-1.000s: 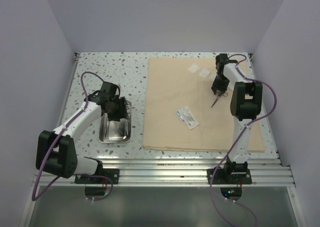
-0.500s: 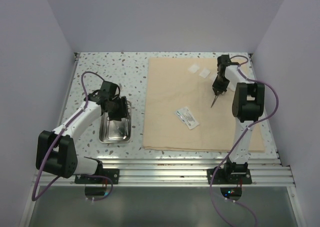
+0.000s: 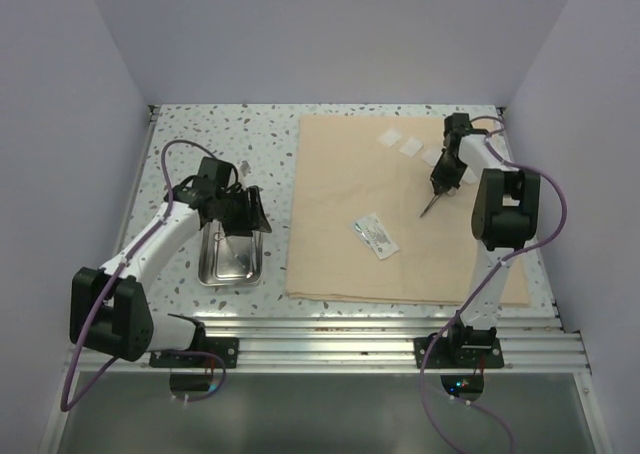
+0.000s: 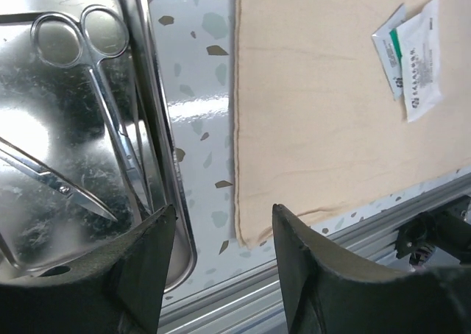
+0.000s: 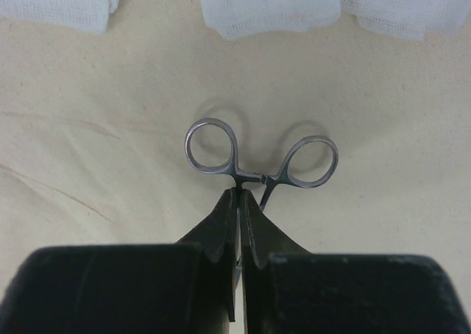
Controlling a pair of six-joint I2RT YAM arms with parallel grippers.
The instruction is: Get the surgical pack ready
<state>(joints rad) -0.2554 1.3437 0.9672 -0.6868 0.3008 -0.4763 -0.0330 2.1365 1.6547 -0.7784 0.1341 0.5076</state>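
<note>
Right gripper (image 5: 241, 201) clenched on ring-handled forceps (image 5: 250, 177) over the beige cloth (image 5: 110, 128), near the gauze squares (image 5: 268, 6). Left gripper (image 4: 221, 216) released, jaws apart above the steel tray (image 4: 158, 165) rim. Scissors (image 4: 110, 106) lie in the tray.

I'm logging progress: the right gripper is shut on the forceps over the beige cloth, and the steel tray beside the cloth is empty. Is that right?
Not quite: the tray is not empty. The left wrist view shows scissors lying in it. The rest holds: the right gripper is shut on the forceps over the beige cloth.
</note>
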